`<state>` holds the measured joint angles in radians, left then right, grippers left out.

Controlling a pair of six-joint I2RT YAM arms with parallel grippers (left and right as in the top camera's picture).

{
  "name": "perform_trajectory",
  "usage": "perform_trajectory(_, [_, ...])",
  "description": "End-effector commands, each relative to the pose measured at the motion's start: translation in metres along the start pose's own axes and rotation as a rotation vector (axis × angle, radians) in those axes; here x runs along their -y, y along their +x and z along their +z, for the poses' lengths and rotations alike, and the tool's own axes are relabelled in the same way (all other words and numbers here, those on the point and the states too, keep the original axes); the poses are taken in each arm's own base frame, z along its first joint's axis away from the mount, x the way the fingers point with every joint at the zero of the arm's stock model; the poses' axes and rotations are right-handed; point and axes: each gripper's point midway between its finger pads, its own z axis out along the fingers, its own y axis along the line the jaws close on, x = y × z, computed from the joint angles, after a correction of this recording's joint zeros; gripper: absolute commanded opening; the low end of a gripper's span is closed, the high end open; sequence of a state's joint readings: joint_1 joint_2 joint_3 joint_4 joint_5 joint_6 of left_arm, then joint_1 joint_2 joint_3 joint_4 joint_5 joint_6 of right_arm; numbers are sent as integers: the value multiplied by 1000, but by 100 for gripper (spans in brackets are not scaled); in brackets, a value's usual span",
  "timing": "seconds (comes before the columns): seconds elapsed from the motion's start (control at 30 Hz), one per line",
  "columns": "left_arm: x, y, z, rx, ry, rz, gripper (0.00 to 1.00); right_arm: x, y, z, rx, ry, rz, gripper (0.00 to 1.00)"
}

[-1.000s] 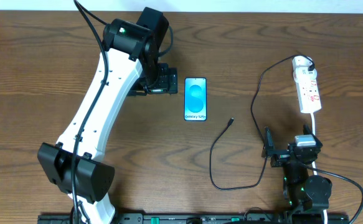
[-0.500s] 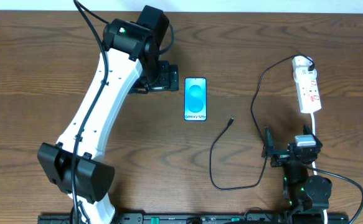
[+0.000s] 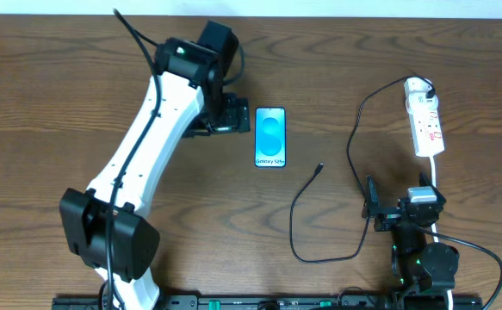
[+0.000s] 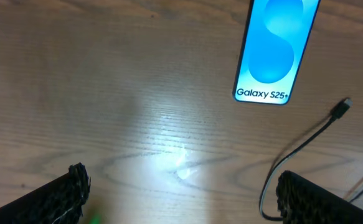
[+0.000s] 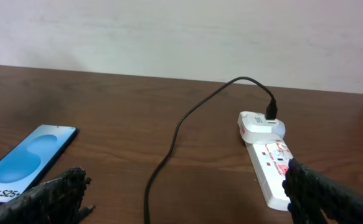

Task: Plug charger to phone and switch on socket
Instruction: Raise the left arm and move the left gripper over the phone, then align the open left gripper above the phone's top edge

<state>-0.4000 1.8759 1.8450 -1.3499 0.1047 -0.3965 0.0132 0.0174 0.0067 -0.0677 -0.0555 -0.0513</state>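
Observation:
The phone lies face up mid-table, its blue screen lit; it also shows in the left wrist view and the right wrist view. The charger cable runs from the white adapter on the socket strip and loops round to its plug tip, which lies free on the table right of the phone's lower end. My left gripper hovers just left of the phone, open and empty. My right gripper rests open and empty below the strip.
The strip's thick white cord runs down past my right arm. The cable loop lies on the table between the two arms. Wooden table all round; a pale wall stands behind it.
My left arm has shifted slightly right, bringing the open gripper closer to the phone's left edge. The right arm, phone, cable and strip have not moved.

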Motion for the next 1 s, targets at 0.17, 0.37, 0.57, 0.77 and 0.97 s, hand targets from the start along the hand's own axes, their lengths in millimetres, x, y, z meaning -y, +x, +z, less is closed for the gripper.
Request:
perform_trajectory(0.17, [22, 17, 33, -21, -12, 63, 98, 1, 1, 0, -1, 5, 13, 99])
perform_trajectory(0.37, [21, 19, 45, -26, -14, 31, 98, 1, 1, 0, -1, 6, 13, 99])
perform_trajectory(0.57, [20, 25, 56, -42, -23, 38, 98, 1, 1, 0, -1, 6, 13, 99])
perform_trajectory(0.77, [24, 30, 58, -50, -26, 56, 98, 1, 1, 0, -1, 6, 13, 99])
perform_trajectory(0.97, [28, 30, 59, -44, -22, 63, 98, 1, 1, 0, -1, 6, 13, 99])
